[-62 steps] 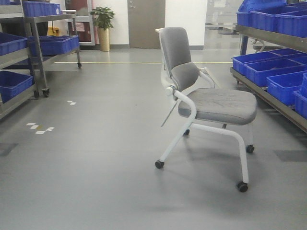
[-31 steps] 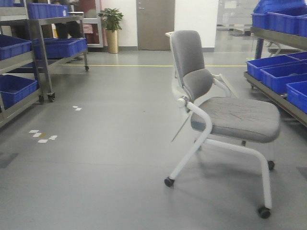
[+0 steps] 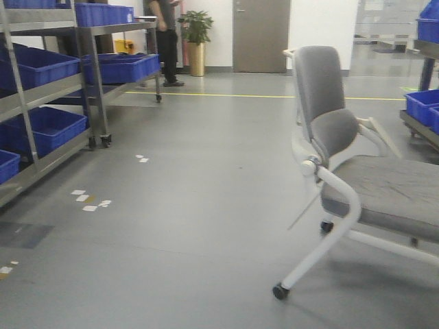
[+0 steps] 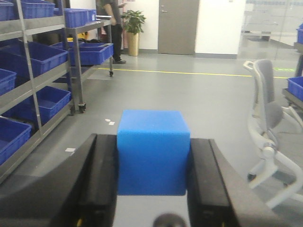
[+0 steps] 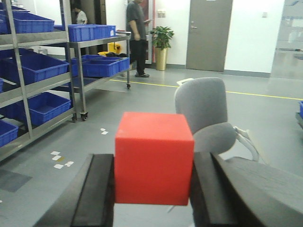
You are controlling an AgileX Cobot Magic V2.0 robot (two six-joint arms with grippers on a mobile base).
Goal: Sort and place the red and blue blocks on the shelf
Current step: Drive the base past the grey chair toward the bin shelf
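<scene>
Blue block (image 4: 153, 152), matte, plain, bright, was pinched between the black jaws of the left gripper (image 4: 152, 163), held level above the grey floor (image 3: 192, 205). Red block (image 5: 154, 158), same look, was pinched likewise by the right gripper (image 5: 154, 179), also level. The shelf (image 3: 19, 89) with blue bins (image 3: 48, 127) was seen left, well apart from both blocks; a grey chair (image 3: 384, 185) was seen right.

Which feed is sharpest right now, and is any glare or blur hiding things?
Front view: evenly lit but slightly soft throughout, the chair is cut off at the right edge, and there is a faint sheen on the floor near the door. Left wrist view: the blue block is crisp, the black jaws are nearly featureless, and the glass wall is washed out. Right wrist view: the red block is saturated and flat-looking, and the chair behind it is blurred.
</scene>
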